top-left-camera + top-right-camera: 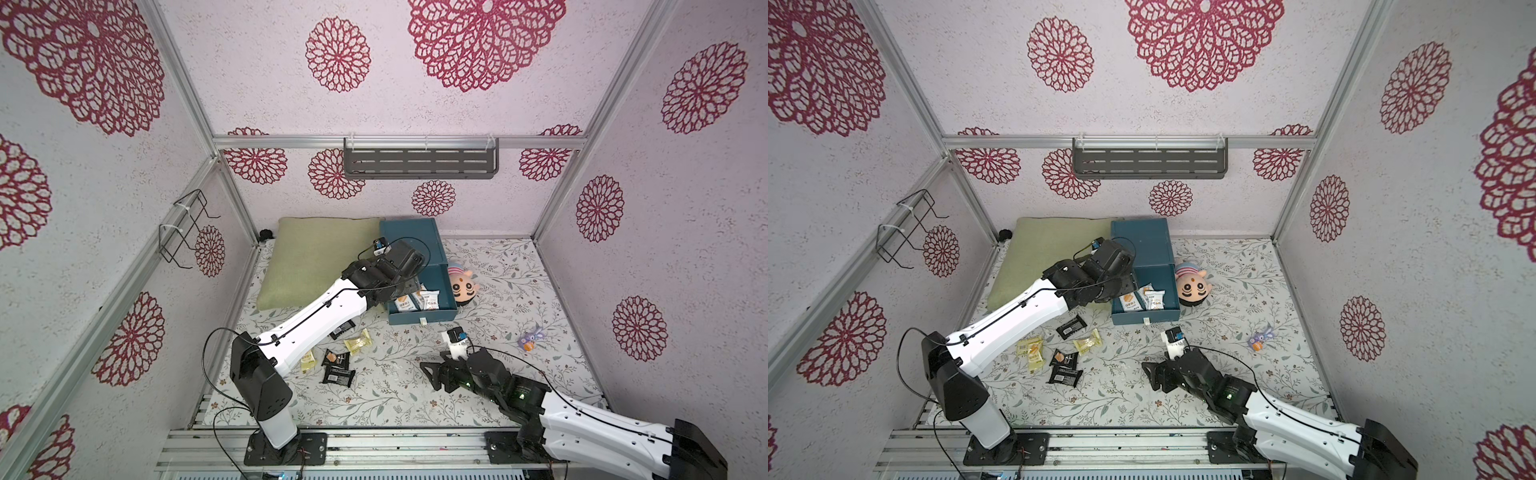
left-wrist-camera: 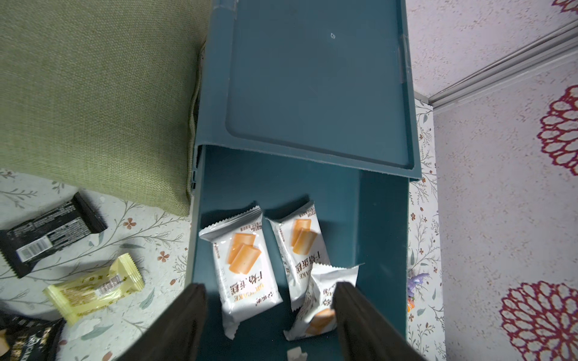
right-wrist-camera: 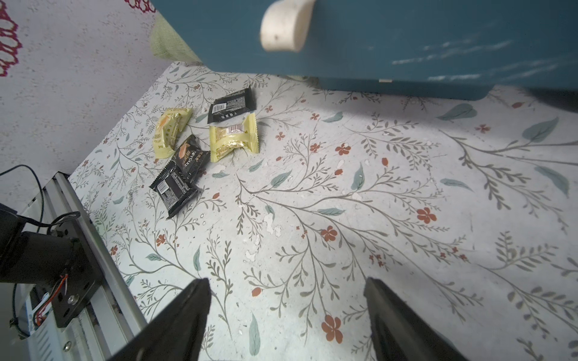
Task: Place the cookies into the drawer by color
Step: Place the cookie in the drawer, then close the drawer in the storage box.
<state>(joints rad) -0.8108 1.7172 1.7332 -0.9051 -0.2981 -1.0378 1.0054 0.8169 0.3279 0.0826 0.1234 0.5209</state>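
The teal chest of smooth hard plastic stands at the back of the desk, touching a coarse woven green cushion. Its drawer is pulled out toward the arms, with a round peach plush toy just beside it. Three white cookies, flat glossy packets with saw-tooth ends and an orange picture, are inside this drawer. Two lie flat side by side, and the third is tilted beside one dark finger of the left jaws. The left jaws stand wide apart above the drawer and grip nothing; whether that finger touches the tilted packet is hard to tell. In both top views the left arm covers one side of the drawer. On the floral cloth of the desk, near the cushion, lie the black cookies, shiny and rectangular, and the yellow cookies, crinkly with pinched ends; two black packets overlap. The right jaws are also open and empty, low over bare desk, well apart from the packets. The white tab pull is blurred and cut off in the right wrist view.
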